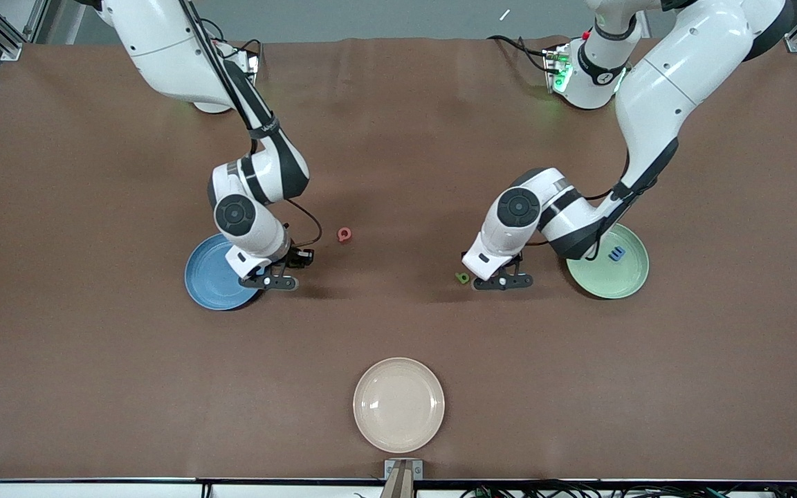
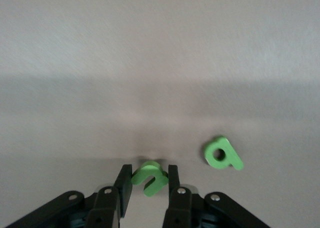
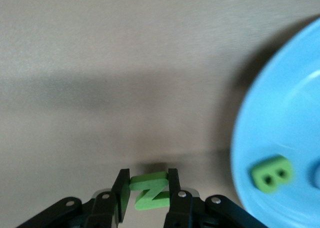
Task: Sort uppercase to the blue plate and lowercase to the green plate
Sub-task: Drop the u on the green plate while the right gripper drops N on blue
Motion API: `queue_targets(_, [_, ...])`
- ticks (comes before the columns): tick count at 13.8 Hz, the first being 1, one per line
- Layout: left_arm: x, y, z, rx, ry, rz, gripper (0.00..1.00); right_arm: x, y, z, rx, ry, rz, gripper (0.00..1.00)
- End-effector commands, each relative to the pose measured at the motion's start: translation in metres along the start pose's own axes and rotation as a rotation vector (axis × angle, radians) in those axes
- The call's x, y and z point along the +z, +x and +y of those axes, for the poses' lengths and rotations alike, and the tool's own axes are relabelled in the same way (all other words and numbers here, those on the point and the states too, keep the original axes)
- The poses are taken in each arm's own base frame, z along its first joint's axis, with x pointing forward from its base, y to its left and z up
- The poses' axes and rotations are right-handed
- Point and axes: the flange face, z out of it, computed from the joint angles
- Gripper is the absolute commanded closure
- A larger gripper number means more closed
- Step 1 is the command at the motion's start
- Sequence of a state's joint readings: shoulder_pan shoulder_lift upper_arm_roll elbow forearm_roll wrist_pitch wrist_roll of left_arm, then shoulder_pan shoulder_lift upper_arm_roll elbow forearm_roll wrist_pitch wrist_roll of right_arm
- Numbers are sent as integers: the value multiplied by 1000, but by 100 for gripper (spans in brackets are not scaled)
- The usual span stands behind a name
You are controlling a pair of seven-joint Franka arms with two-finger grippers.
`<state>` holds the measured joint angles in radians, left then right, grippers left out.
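My right gripper (image 1: 270,282) is low beside the blue plate (image 1: 208,280), at its edge toward the table's middle. In the right wrist view the gripper (image 3: 148,190) is shut on the green N (image 3: 152,192). The green B (image 3: 271,174) lies in the blue plate (image 3: 280,128). My left gripper (image 1: 502,281) is low over the table beside the green plate (image 1: 599,283). In the left wrist view the gripper (image 2: 148,180) is shut on the green u/n letter (image 2: 149,177). The green q/b letter (image 2: 222,154) lies on the table just beside it and also shows in the front view (image 1: 462,277). A blue m (image 1: 618,254) lies in the green plate. The pinkish-red Q (image 1: 344,235) lies on the table between the arms.
A cream plate (image 1: 398,404) stands empty near the table's front edge, nearer to the front camera than both grippers. The right arm's wrist covers part of the blue plate, and the left arm's forearm covers the green plate's edge.
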<state>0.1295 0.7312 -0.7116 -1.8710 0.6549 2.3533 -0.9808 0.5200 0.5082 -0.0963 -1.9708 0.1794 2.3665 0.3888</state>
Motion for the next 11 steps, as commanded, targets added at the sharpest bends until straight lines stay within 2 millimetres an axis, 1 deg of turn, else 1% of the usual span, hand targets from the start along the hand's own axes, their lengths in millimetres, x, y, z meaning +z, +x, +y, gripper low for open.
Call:
queue_targets(1, [-33, 2, -29, 42, 6, 30, 87, -48, 14, 17, 27, 15, -57, 100])
queue_targets(2, [-39, 3, -43, 58, -5, 28, 87, -57, 20, 27, 11, 17, -72, 100])
queue_targets(3, [-44, 2, -57, 72, -10, 18, 87, -62, 27, 45, -15, 20, -90, 100])
queue_targets(4, [-52, 3, -75, 89, -2, 2, 87, -67, 35, 69, -44, 30, -92, 100])
queue_targets(5, [-59, 4, -91, 115, 13, -22, 87, -65, 41, 91, -79, 35, -97, 100])
queue_targets(6, [-64, 4, -110, 143, 24, -46, 87, -59, 43, 109, -104, 35, -103, 100])
queue_targets(7, [-64, 2, -124, 159, 22, -63, 87, -53, 46, 128, -108, 38, -108, 100])
queue_targets(8, [-63, 1, -142, 169, 20, -71, 87, -49, 47, 139, -112, 33, -109, 100])
queue_targets(10, [-60, -4, -177, 220, 34, -72, 87, -46, 52, 169, -125, 2, -102, 100])
queue_targets(11, [-54, -8, -196, 240, 53, -72, 86, -40, 51, 173, -133, 0, -110, 99])
